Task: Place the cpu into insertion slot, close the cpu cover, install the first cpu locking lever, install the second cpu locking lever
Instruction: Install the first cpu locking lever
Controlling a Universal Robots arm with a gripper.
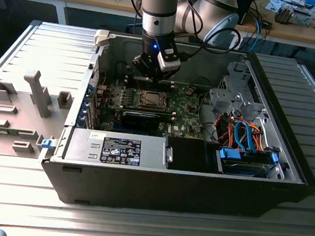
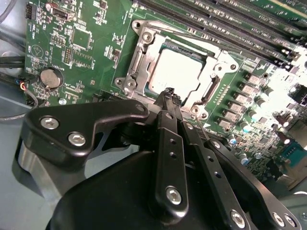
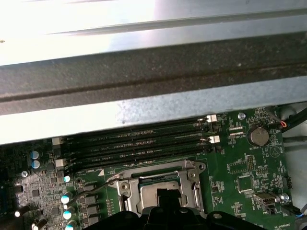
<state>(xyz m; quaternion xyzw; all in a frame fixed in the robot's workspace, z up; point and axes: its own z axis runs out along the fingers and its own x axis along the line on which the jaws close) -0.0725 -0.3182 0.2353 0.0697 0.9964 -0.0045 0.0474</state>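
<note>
Inside the computer case (image 1: pixel 195 184), the tool (image 2: pixel 169 92), fingers together, hovers over the cpu (image 2: pixel 177 76).

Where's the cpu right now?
The cpu sits in the socket under the closed cover on the motherboard, beside the memory slots. In the second wrist view the shut gripper is at its edge.

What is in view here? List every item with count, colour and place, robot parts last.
computer case: one, black, lying open on the ribbed metal table.
motherboard: one, green, on the case floor.
cpu: one, silver-grey, seated in the insertion slot.
cpu cover: one, silver frame, closed around the cpu.
memory slots: a row, black, beside the socket.
coin battery: one, silver, on the motherboard.
cables: several, orange and blue, toward the exterior view's right.
gripper: one, black, fingers together, above the cover's edge.
</note>
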